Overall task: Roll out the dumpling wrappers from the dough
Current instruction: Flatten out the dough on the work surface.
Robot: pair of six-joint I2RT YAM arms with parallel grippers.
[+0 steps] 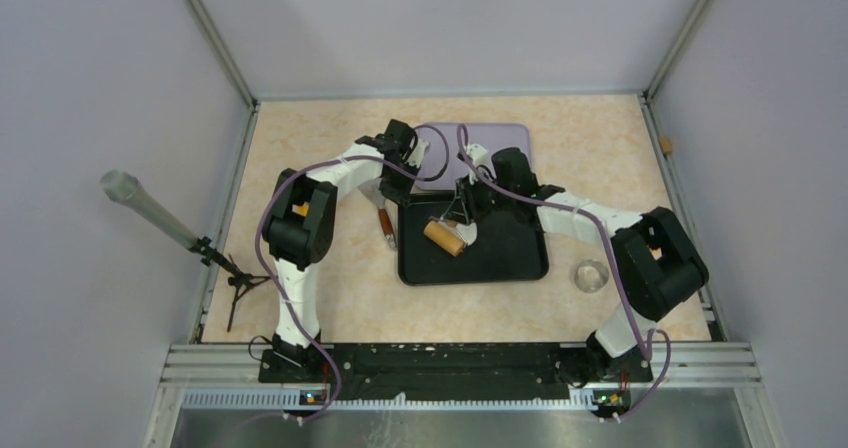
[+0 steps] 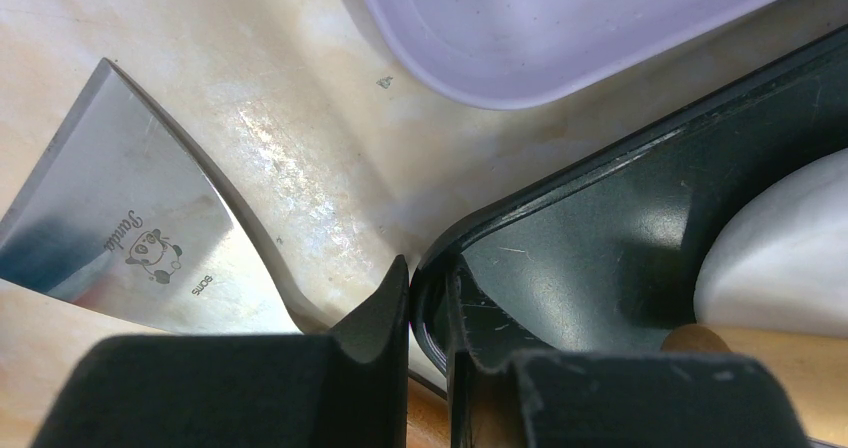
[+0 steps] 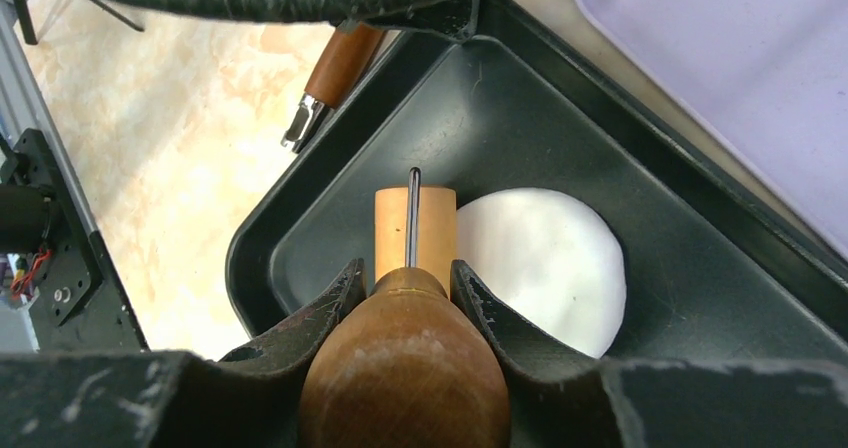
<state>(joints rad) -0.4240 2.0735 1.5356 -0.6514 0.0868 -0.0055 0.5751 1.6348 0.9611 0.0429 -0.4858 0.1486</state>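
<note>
The step in hand looks like flattening the dough [image 3: 545,268], which lies as a smooth white round near the middle of the black tray [image 1: 475,280]. It is not yet thin enough for wrappers. The right hand [image 3: 405,273] is clenched around the wooden handle of the roller [image 3: 415,228], whose barrel sits just beside the dough's edge; whether it overlaps that edge I cannot tell. To roll well, the barrel should probably be carried onto the middle of the round and pushed outward with even, light pressure. The strokes need to be short, because the tray has walls on all sides. The left hand [image 2: 425,288] grasps the tray's rim at the far-left corner, one finger outside and one inside, which should stop the tray sliding. The right arm reaches in low from the right, with its forearm across the tray. The left arm bends over the worktop [image 1: 330,298], above the scraper [image 1: 385,223] lying just left of the tray.
</note>
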